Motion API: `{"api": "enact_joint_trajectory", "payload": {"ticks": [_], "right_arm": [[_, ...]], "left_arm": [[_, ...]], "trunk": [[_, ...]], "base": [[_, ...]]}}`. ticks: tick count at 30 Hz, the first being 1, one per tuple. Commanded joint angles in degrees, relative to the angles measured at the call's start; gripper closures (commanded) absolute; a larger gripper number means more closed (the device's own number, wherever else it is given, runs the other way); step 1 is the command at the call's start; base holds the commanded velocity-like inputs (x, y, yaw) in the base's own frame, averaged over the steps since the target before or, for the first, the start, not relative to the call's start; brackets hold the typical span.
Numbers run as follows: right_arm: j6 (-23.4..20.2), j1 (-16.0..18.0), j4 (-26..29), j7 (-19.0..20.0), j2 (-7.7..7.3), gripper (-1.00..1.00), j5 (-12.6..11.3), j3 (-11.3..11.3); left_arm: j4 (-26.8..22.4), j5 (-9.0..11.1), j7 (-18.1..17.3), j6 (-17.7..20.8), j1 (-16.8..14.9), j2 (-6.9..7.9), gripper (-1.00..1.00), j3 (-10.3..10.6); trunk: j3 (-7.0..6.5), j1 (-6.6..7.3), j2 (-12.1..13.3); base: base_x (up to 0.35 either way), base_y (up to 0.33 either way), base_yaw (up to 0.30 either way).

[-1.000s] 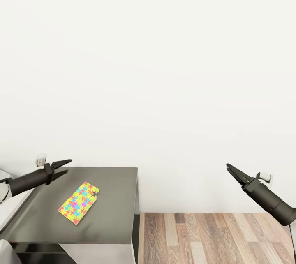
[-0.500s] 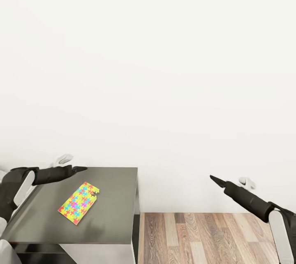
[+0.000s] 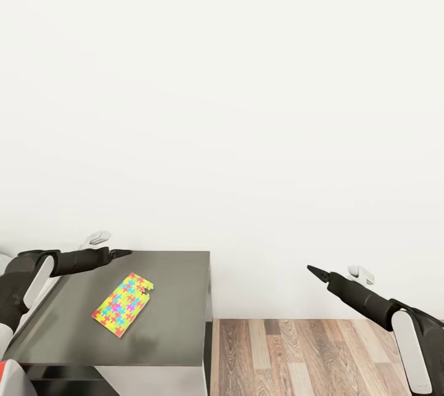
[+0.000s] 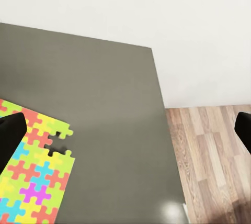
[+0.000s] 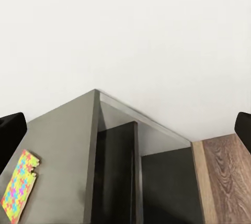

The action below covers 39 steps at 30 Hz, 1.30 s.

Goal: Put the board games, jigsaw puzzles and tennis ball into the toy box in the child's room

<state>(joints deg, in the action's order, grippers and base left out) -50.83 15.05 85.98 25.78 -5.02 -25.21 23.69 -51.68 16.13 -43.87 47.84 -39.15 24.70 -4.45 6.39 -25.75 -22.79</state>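
While the left gripper (image 3: pixel 121 253) hovers over the far edge of the dark grey table (image 3: pixel 166 322), its fingers spread wide, a jigsaw puzzle (image 3: pixel 123 303) lies flat on that top just below it; the right gripper (image 3: pixel 316 271), also spread, hangs well apart above the wooden floor (image 3: pixel 296 353).

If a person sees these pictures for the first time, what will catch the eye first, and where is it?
The bright jigsaw puzzle stands out: it lies flat on the dark grey table top, near the left gripper. A large white wall rises behind the table. The right gripper hangs in the air over the wooden floor, holding nothing.
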Motion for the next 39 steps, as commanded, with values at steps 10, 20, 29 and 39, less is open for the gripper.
{"api": "enact_joint_trajectory", "payload": {"ticks": [10,20,29,39], "right_arm": [[-0.2,0.1,-0.1,0.5,0.01,-1.00,0.1,0.0],[-0.1,0.1,0.1,1.4,0.03,-1.00,0.2,-0.1],[-0.1,0.1,0.0,1.6,0.01,-1.00,0.2,-0.1],[0.1,0.0,-0.3,1.7,0.01,-1.00,0.2,-0.1]], "left_arm": [[-0.1,0.0,-0.1,0.2,-0.1,-0.09,-1.00,0.0],[-0.1,-0.4,0.8,0.3,-0.1,-0.14,-1.00,0.3],[0.0,-1.9,9.6,0.2,-0.1,-1.74,-1.00,0.7],[0.0,-2.1,18.5,-0.9,0.0,-3.78,-1.00,0.6]], "trunk": [[0.13,-0.04,-0.1],[0.28,-0.04,-0.1],[1.05,-0.04,-0.1],[1.99,-0.04,-0.1]], "base": [[0.000,0.044,0.000],[0.007,0.074,0.000],[0.075,0.002,0.000],[0.081,0.000,0.000]]}}
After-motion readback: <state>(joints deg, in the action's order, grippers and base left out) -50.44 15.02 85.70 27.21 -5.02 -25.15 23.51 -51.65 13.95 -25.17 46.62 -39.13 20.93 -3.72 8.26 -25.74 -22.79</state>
